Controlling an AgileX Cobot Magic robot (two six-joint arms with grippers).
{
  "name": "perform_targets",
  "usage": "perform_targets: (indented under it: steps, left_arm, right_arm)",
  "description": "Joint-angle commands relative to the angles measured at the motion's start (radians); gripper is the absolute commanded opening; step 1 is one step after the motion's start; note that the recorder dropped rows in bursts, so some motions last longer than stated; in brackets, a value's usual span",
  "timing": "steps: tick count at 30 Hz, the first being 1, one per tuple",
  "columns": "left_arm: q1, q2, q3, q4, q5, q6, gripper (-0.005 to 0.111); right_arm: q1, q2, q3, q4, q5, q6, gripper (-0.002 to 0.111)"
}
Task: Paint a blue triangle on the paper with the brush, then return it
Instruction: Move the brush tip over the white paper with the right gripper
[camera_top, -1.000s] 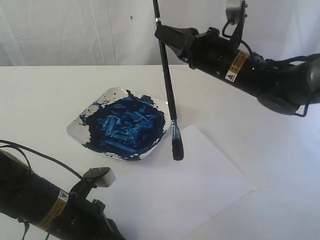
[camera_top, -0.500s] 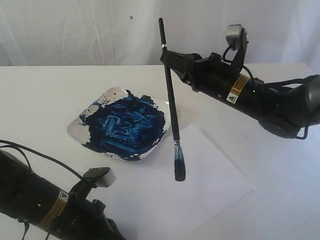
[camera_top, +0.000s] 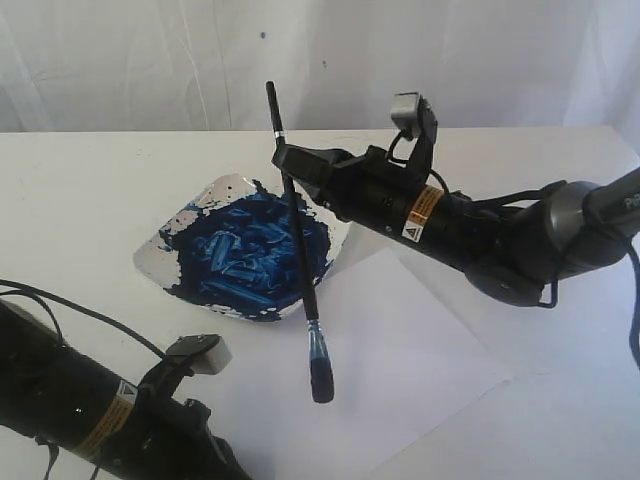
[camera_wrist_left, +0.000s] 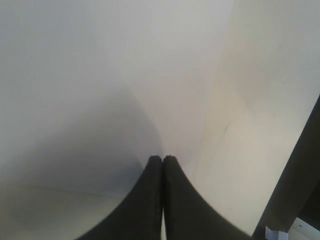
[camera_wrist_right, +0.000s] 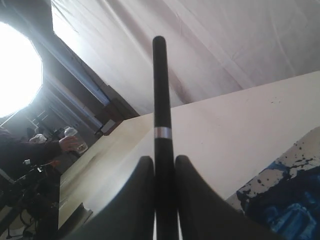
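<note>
My right gripper (camera_top: 287, 165) is shut on the black handle of the brush (camera_top: 300, 270), just below its silver band. It holds the brush tilted over the dish's right edge. The blue-stained tip (camera_top: 321, 380) is low at the left part of the paper (camera_top: 420, 350); I cannot tell whether it touches. The sheet is plain white, with no blue triangle in view. In the right wrist view the gripper (camera_wrist_right: 162, 161) clamps the brush (camera_wrist_right: 160, 90) between both fingers. My left gripper (camera_wrist_left: 162, 159) is shut on nothing over bare white surface.
A white dish (camera_top: 213, 188) smeared with dark blue paint lies left of the paper; it also shows in the right wrist view (camera_wrist_right: 280, 200). My left arm (camera_top: 90, 415) lies along the lower left corner. A white curtain hangs behind the table.
My right arm has swung left and lower with the brush. The handle tilts more now, and the tip has travelled from beside the dish down onto the paper's left area. The left arm stayed still.
</note>
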Motion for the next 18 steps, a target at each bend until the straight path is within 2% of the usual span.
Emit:
perform_targets:
  steps: [1, 18]
  left_arm:
    - [0.002, -0.003, 0.007, 0.017, 0.020, 0.003, 0.000]
    - [0.002, -0.003, 0.007, 0.017, 0.020, 0.003, 0.000]
  right_arm:
    - [0.022, 0.018, 0.004, 0.041, -0.017, -0.032, 0.000]
    - [0.082, 0.030, 0.002, 0.073, -0.017, -0.086, 0.000]
